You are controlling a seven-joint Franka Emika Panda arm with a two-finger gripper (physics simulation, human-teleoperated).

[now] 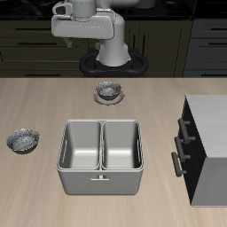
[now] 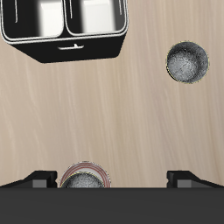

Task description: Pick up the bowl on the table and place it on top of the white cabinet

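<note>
Bowl sits on worktop beside steel basin, on the side away from white cabinet. Second bowl sits behind basin. End effector wide apart, empty, high above worktop behind basin.

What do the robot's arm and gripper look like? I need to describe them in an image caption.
The arm is glossy white with rounded, bulky segments and darker grey bands at the joints, rising from a round black base. No cables or markings show. In the wrist view the gripper is a black body with two short dark fingertips.
</note>
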